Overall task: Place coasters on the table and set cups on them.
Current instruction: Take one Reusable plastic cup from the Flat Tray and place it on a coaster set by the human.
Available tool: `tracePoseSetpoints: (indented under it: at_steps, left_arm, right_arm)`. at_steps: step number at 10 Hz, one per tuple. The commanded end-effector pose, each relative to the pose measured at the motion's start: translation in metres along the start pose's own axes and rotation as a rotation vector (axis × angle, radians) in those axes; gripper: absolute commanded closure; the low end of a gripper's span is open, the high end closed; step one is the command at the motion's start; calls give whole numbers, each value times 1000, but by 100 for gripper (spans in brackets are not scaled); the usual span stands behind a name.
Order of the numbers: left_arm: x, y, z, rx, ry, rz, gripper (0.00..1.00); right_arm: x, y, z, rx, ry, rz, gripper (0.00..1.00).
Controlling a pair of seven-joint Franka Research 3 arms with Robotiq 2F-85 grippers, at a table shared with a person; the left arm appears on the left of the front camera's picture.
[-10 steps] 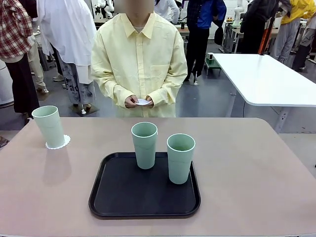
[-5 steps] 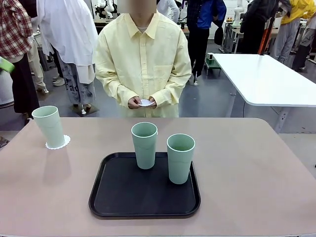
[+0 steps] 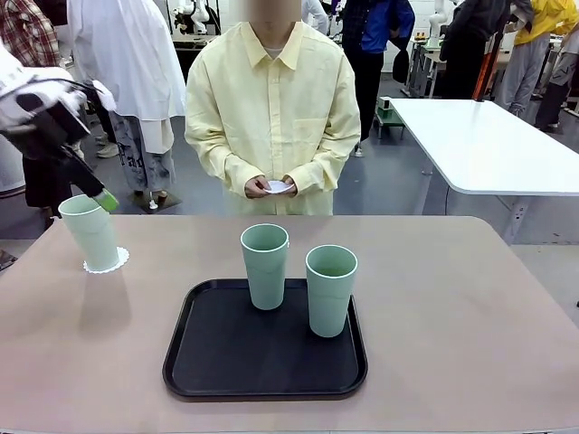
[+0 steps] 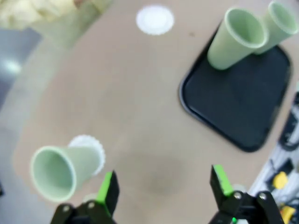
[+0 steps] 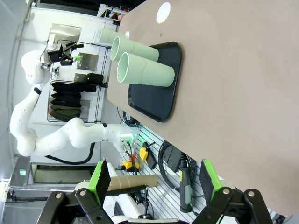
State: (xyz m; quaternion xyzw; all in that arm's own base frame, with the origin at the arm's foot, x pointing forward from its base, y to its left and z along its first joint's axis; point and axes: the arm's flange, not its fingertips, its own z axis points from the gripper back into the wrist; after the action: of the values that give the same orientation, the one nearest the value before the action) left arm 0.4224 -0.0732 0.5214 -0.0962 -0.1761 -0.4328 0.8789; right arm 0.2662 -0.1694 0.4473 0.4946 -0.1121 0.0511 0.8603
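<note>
The table (image 3: 470,307) is seen spanning the front view, w/ a person (image 3: 271,99) in a pale yellow shirt stood at its far side. A black tray (image 3: 226,362) is set mid-table, nearer the robot's edge. The L gripper (image 4: 163,186) is held above the table's L end, jaws spread wide, nothing gripped btwn them. In the front view its green finger tip is seen just by the rim of the L cup (image 3: 90,233); contact can't be told. In the L wrist view that cup is seen outside the jaws, beside one finger. The R gripper (image 5: 154,182) is held off the table's edge on the robot's side, jaws likewise spread wide, nothing in them. 3 cups are shown, all upright: the L cup is stood on the table's far-L part, well apart from the tray. The other 2 cups (image 3: 265,265) (image 3: 331,289) are stood on the tray toward its far side, near each other but apart. The person's hands (image 3: 256,189) (image 3: 301,187) are brought together at waist height, w/ a small white paper piece (image 3: 279,186) pinched btwn them. A coaster (image 3: 110,264) is laid under the L cup, its lacy edge showing round the base. A 2nd coaster (image 4: 155,19) is seen in both wrist views, flat on the table near the person's edge, no cup on it.
</note>
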Motion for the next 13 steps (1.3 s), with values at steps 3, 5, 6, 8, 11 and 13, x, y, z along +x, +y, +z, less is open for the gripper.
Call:
tracePoseSetpoints:
  at_steps: [3, 5, 6, 8, 11, 13]
  left_arm:
    - [18, 5, -39, 46, 68, -16, 0]
    - [15, 2, -40, 20, 54, -38, 0]
    - [15, 2, -40, 20, 54, -38, 0]
    - [15, 2, -40, 20, 54, -38, 0]
    - [21, -5, -62, -22, 57, -174, 0]
    - [42, -17, -82, -141, -93, -366, 0]
  right_arm:
    - [2, -1, 0, 22, -13, 12, 0]
    - [2, -1, 0, 22, -13, 12, 0]
    - [2, -1, 0, 22, -13, 12, 0]
    - [2, -1, 0, 22, -13, 12, 0]
    - [2, -1, 0, 22, -13, 12, 0]
    - [2, -1, 0, 22, -13, 12, 0]
